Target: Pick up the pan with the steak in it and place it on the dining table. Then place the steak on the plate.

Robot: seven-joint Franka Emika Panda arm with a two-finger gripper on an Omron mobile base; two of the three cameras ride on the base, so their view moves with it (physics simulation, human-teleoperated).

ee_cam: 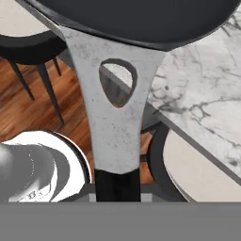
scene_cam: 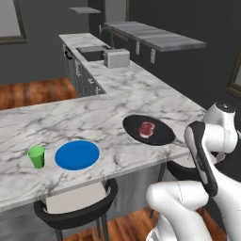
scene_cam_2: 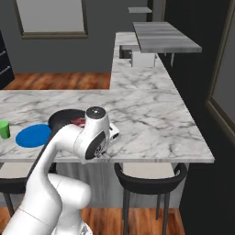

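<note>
The pincer is clenching the handle (ee_cam: 115, 127) of the pan (scene_cam: 148, 130); in the hand view the handle is running straight up from between the fingertips, black at the grip end, then widening into a grey neck with a teardrop hole, and joining the pan's dark rim at the top. The fingertips themselves are lying hidden at the bottom of that view.

In the left base view the white arm (scene_cam: 203, 155) is rising from the lower right, its forearm sloping up and toward the pan, with the wrist sitting at the near edge of the counter (scene_cam: 94, 122). In the right base view the arm is bending over from the lower left, its round wrist joint facing the camera and covering part of the pan.

The pan is sitting over the near edge of the counter; whether it is resting on the marble or hovering just above it I cannot tell. The steak (scene_cam: 147, 128) is lying flat inside the pan, near its middle.

To the pan's left, the plate (scene_cam: 77, 155) is lying flat on the counter, apart from the pan. A green cup (scene_cam: 36, 156) is standing upright just beside the plate, on its far side from the pan. A black stool (scene_cam: 75, 207) is standing below the counter's edge under the plate.
</note>
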